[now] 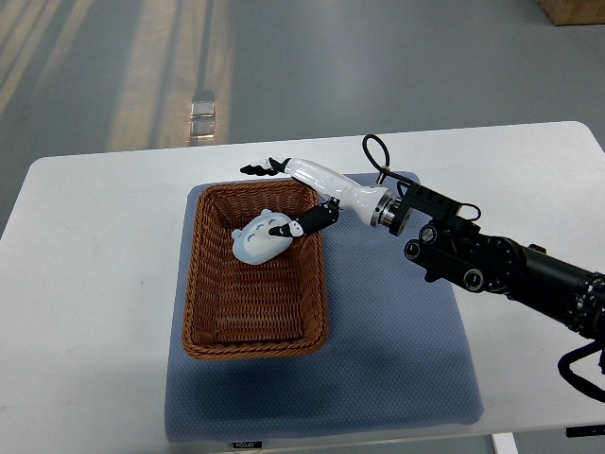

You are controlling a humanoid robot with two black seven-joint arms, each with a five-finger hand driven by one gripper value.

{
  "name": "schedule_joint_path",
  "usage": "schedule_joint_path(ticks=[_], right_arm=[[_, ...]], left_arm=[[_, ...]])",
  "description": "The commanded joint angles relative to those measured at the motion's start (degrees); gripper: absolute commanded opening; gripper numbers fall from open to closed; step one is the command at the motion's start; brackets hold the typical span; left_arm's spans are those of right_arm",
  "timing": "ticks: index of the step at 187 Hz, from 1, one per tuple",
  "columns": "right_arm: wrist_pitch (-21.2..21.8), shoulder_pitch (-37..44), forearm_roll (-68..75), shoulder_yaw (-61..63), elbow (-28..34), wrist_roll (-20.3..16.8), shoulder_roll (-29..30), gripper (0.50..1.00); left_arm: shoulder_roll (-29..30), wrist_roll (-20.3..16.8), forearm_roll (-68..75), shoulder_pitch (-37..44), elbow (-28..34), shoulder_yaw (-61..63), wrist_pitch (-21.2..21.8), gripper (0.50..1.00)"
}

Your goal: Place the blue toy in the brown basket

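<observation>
The pale blue toy (257, 240) lies inside the brown wicker basket (192, 284), near its far right corner. My right hand (268, 200), white with black fingertips, reaches in from the right over that corner. Its thumb (295, 227) points at the toy's right side and touches or nearly touches it. The other fingers (263, 169) stretch out past the basket's far rim, spread and away from the toy. Nothing is gripped. My left arm does not show.
The basket stands on a blue-grey mat (397, 350) on a white table (95, 284). My right arm's dark forearm (492, 265) crosses the mat's right side. A small clear object (203, 113) sits on the floor beyond the table.
</observation>
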Motion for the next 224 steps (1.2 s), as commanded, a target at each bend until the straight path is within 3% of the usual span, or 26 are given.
schedule_joint_path(ticks=[1, 8, 43, 133, 197, 224], right_arm=[[-1.4, -1.4, 0.1, 0.5, 0.0, 0.0, -0.2, 0.868], [-2.8, -2.0, 0.8, 0.6, -0.1, 0.0, -0.4, 0.901], [-7.7, -5.7, 8.4, 6.2, -0.1, 0.0, -1.1, 0.907], [-7.0, -11.7, 36.9, 17.5, -0.1, 0.0, -3.7, 0.907], [-6.8, -11.6, 54.5, 18.3, 0.5, -9.3, -4.7, 0.907], [-5.2, -11.6, 56.9, 18.3, 0.7, -11.6, -4.7, 0.909]], left_arm=[[0.0, 0.0, 0.1, 0.0, 0.0, 0.0, 0.0, 1.000], [0.0, 0.0, 0.1, 0.0, 0.0, 0.0, -0.1, 1.000], [0.0, 0.0, 0.1, -0.1, 0.0, 0.0, 0.0, 1.000], [0.0, 0.0, 0.0, -0.2, -0.1, 0.0, -0.1, 1.000], [0.0, 0.0, 0.1, -0.2, -0.2, 0.0, -0.1, 1.000], [0.0, 0.0, 0.1, -0.2, -0.2, 0.0, -0.1, 1.000]])
